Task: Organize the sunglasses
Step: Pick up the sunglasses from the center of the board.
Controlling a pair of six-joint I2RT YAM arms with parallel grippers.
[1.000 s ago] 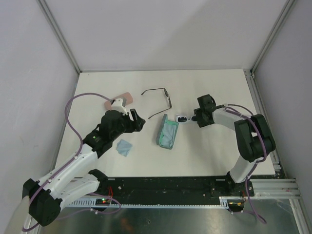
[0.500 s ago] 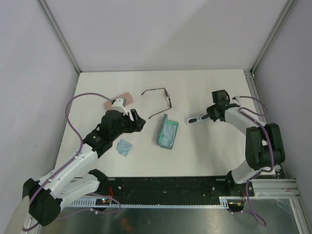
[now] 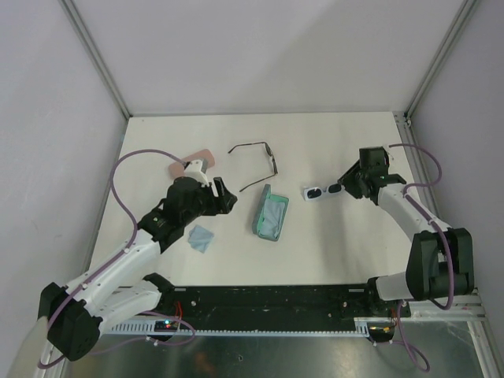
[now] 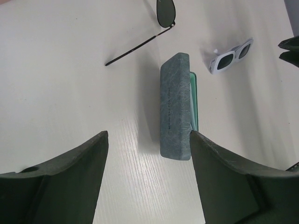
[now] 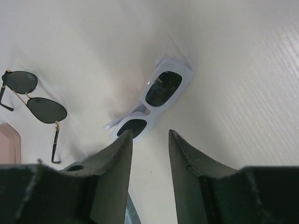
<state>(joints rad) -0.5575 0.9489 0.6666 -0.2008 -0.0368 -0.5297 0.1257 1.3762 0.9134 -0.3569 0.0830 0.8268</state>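
Note:
The white-framed sunglasses (image 3: 322, 191) lie on the table right of the open blue-grey case (image 3: 271, 214). They also show in the right wrist view (image 5: 156, 100) and the left wrist view (image 4: 231, 56). My right gripper (image 3: 349, 186) (image 5: 150, 135) sits just right of them, slightly open and empty, with one fingertip (image 5: 125, 140) at the edge of a lens. The black wire-framed sunglasses (image 3: 260, 161) (image 4: 161, 21) (image 5: 35, 103) lie unfolded behind the case. My left gripper (image 3: 226, 197) (image 4: 148, 140) is open and empty, just left of the case (image 4: 176, 106).
A pink case (image 3: 197, 156) lies at the back left, partly hidden by my left arm; it also shows in the right wrist view (image 5: 7, 142). A light-blue cloth (image 3: 201, 237) lies beside my left arm. Another cloth lies inside the open case.
The white sunglasses have shifted right, away from the case, together with my right gripper. The right arm has then swung further right. The left arm has barely moved.

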